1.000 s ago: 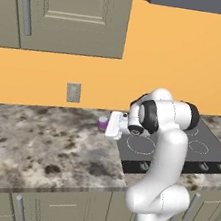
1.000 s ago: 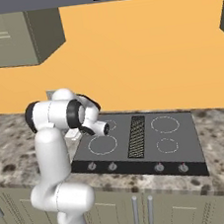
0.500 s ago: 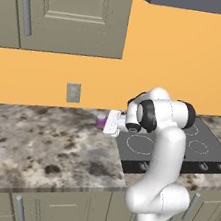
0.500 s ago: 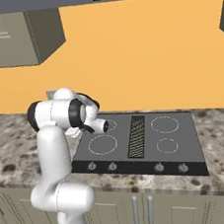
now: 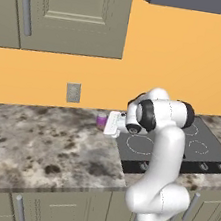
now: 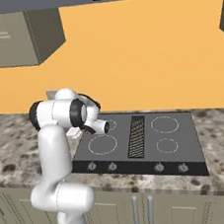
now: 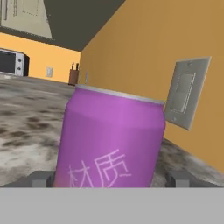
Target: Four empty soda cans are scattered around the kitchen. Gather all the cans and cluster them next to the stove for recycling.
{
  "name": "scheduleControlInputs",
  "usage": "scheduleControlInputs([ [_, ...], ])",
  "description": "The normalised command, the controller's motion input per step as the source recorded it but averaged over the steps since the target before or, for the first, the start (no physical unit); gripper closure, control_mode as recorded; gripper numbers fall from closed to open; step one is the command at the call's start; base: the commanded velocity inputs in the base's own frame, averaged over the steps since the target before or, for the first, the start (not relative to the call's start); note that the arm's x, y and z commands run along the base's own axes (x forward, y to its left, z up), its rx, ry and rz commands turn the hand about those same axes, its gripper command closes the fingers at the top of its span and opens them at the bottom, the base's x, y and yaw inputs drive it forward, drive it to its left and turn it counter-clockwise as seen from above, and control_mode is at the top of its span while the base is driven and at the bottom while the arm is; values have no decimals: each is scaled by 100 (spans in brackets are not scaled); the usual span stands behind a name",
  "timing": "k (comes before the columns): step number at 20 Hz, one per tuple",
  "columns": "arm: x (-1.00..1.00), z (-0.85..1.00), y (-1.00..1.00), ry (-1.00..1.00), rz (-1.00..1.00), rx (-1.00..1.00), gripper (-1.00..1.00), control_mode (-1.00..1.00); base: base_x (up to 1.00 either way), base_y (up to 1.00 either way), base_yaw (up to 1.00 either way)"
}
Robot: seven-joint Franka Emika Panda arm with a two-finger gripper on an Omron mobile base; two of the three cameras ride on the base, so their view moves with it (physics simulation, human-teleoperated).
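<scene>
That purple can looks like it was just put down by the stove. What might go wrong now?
The gripper is open with the purple can between its fingers, so pulling back crookedly might tip it. The can stands on the counter near the stove edge; a nudge could roll it away. Only one can is here, so more trips may bump it.

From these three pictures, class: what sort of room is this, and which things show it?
A simulated home kitchen: a black glass stove set into a speckled stone counter, grey cabinets above, and a microwave farther along.
</scene>
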Motion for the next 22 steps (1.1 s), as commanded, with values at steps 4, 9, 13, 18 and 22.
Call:
scheduleControlInputs([
  [4,-1,-2,-18,0,0,0,-100,-100,0,0,0],
  [9,-3,0,-28,0,0,0,-100,-100,0,0,0],
  [13,-4,9,-22,0,0,0,-100,-100,0,0,0],
  [18,-18,44,-6,0,0,-1,-100,-100,0,0,0],
  [22,-30,56,-8,-3,0,-5,-100,-100,0,0,0],
])
